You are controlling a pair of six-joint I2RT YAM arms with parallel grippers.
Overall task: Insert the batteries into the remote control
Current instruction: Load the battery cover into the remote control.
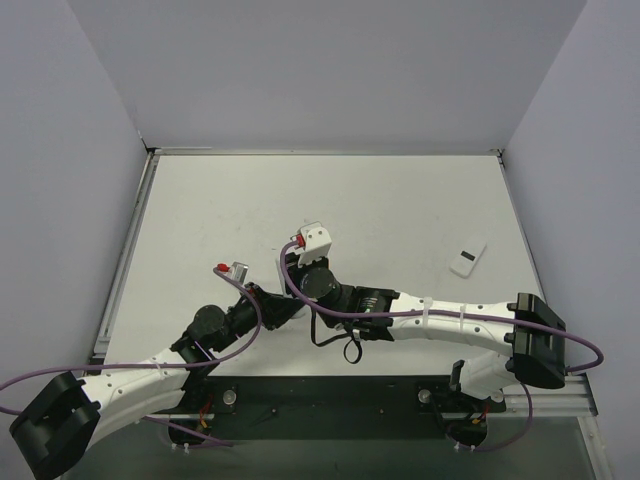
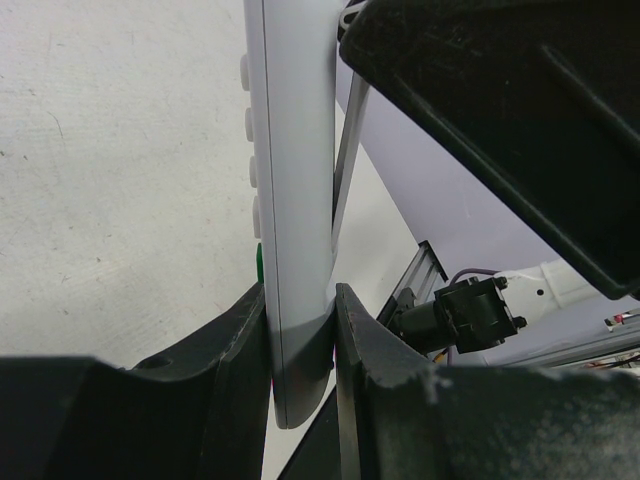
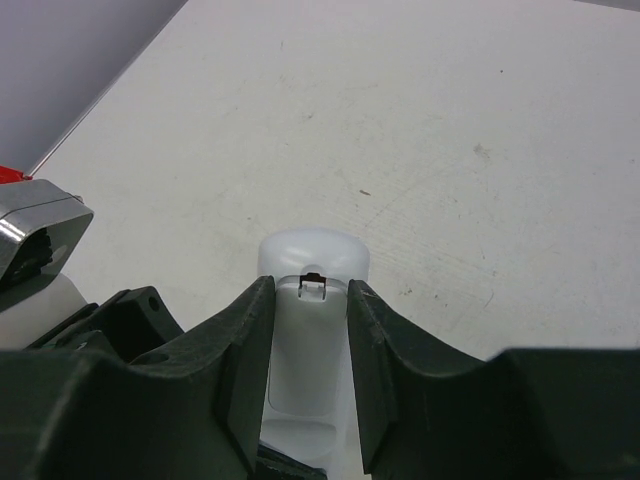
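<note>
The remote control point(image 2: 290, 150) is a slim white handset held in my left gripper above the middle of the table. My left gripper point(image 2: 300, 300) is shut on one end of it, with the small buttons point(image 2: 247, 120) along its left side. My right gripper point(image 3: 310, 290) is opening at the battery cover on its back. The plain back and a small latch point(image 3: 313, 282) face that camera. In the top view the left gripper point(image 1: 268, 305) and right gripper point(image 1: 305, 280) meet and hide the remote. The batteries are not in view.
A small white flat piece point(image 1: 468, 258) lies on the table point(image 1: 380, 200) at the right, apart from both arms. The right arm's black body point(image 2: 500, 120) sits close above the left gripper. Grey walls enclose the table on three sides.
</note>
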